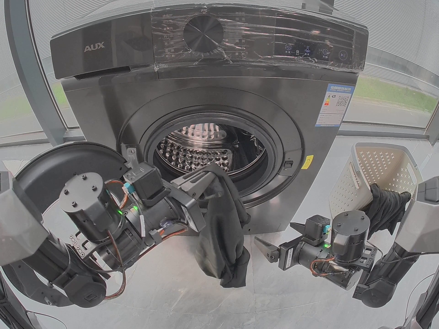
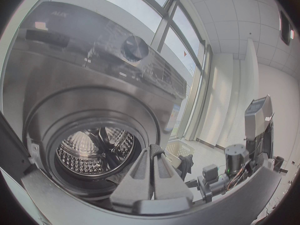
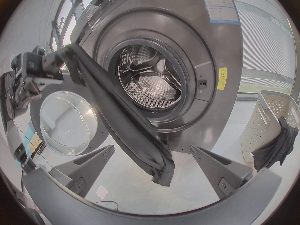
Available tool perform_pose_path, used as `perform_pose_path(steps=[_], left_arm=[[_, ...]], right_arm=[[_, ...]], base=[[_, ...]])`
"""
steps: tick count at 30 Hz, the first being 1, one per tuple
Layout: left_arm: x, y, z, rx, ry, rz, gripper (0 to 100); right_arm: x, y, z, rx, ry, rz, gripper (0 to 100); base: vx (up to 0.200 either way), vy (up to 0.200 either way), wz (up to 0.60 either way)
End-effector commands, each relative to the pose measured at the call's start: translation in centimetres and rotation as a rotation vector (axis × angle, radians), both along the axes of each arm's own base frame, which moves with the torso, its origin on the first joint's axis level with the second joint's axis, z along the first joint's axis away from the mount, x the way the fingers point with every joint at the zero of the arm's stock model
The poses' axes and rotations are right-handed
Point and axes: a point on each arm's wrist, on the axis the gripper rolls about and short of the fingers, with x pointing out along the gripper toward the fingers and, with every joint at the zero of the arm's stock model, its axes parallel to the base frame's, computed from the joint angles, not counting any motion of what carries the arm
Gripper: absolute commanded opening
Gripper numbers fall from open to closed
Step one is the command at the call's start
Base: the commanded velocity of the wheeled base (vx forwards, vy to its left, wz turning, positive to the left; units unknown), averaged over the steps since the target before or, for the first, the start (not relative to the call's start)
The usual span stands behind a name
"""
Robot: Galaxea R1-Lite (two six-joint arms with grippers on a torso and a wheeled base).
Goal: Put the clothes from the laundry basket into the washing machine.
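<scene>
In front of the washing machine (image 1: 206, 92), I have its round opening (image 1: 206, 147) facing me and the drum bare inside. The door (image 1: 55, 170) is swung fully open to the left of that opening. The laundry basket (image 1: 388, 161) stands tilted on the floor just right of the machine, with a second dark garment (image 1: 386, 209) draped over its rim.

The black garment (image 1: 224, 234) I'm loading hangs in front of the opening, most of it dangling free in the air toward the floor. My left gripper (image 1: 206, 179) has its fingers pressed together on the cloth's top edge, in front of the mouth. My right gripper (image 1: 279, 239) sits low in front of the machine, fingers spread wide and holding nothing.

My worry is the long tail: letting go here would probably let its weight drag the whole piece down onto the floor. A thin pinch could also slip, or the cloth could catch on the door seal.
</scene>
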Motion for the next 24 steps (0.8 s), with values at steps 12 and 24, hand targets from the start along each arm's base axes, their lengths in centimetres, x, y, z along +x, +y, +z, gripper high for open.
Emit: perform_pose_path(steps=[12,24], left_arm=[[-1.9,1.9,4.5,-0.102,-0.121,0.009,0],[-1.6,1.7,5.4,-0.123,-0.148,0.012,0]], right_arm=[[1.9,-1.6,-5.1,-0.028,0.105,0.073,100],[4.6,0.4,-8.8,-0.011,0.124,0.210,100]], base=[[0.000,0.000,0.00],[0.000,0.000,0.00]])
